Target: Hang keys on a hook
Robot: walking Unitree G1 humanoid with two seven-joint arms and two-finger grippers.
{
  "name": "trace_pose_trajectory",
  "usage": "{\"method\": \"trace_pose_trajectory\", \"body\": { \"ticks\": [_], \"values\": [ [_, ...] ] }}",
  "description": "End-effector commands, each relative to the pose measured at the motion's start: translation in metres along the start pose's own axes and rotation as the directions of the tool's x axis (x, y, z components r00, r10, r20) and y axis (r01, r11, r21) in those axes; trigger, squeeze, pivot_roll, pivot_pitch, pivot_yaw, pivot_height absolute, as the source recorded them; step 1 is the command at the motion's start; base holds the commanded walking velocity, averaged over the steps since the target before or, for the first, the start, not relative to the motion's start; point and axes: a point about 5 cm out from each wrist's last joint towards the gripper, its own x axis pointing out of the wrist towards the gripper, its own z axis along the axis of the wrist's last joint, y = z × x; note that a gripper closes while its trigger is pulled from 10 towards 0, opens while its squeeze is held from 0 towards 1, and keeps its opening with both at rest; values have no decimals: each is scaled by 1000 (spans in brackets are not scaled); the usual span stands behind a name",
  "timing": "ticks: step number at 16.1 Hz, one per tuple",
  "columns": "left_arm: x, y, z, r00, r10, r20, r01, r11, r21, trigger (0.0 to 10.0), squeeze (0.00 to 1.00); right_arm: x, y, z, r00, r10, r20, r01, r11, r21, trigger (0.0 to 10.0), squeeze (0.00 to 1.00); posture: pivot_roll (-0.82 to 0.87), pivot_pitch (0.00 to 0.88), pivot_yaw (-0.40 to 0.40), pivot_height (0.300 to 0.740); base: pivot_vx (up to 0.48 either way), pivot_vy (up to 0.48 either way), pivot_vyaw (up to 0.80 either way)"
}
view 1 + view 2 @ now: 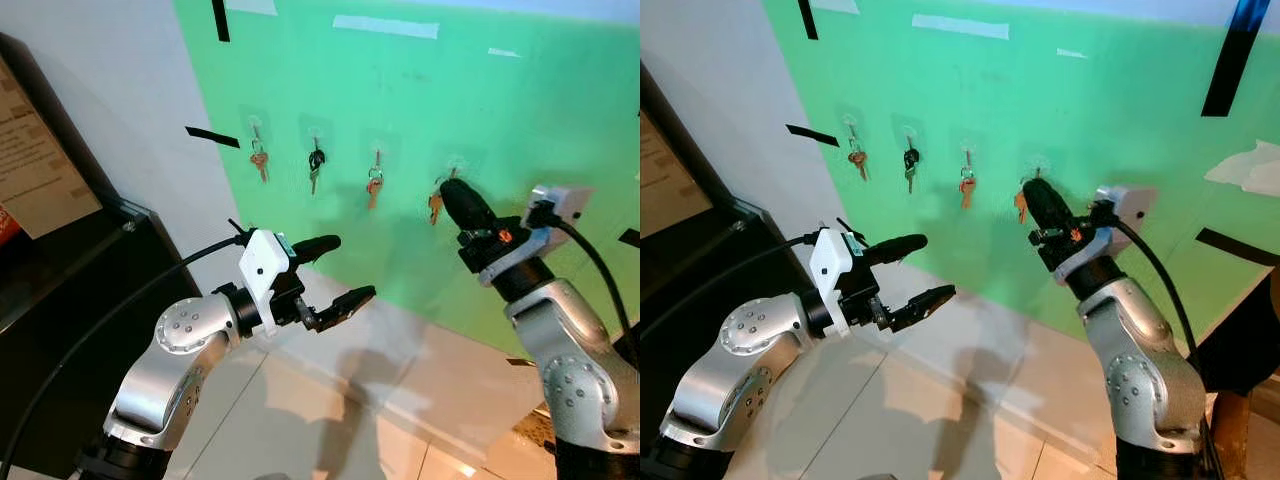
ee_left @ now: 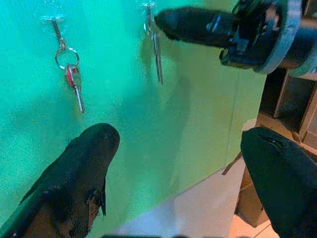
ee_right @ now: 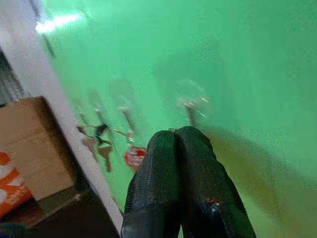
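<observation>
We see 4 keys (image 1: 436, 205) hanging on hooks (image 1: 455, 163) (green board (image 1: 520, 130)). Right pincer (image 3: 179, 136) is clenched beside the last key; left pincer (image 1: 335, 270) gapes wide, empty.

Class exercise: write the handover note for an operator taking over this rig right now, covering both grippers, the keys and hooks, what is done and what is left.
Right gripper: fingers shut, tips at the fourth hook, right beside its key; whether it grips the key cannot be told.
Left gripper: open, holding nothing, low before the green wall.
Done: keys hang on four hooks.
Left: confirm the fourth key sits on its hook, then withdraw the right arm.
</observation>
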Motion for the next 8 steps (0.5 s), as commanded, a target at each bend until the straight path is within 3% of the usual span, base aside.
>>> {"method": "trace_pose_trajectory", "body": {
  "ticks": [1, 8],
  "values": [
    [-1, 4, 5, 1000, 6, 15, -7, 1000, 19, 10000, 0, 2, -2, 1, 1000, -21, -1, 21, 1000, -7, 10000, 0, -84, 0, 109, 740, 0, 0, 0],
    [-1, 3, 4, 1000, -1, 10, 1, 1000, 14, 10000, 0, -4, -22, -5, 985, -169, -19, 169, 986, -2, 10000, 0, -89, 0, 115, 740, 0, 0, 0]
  ]
}}
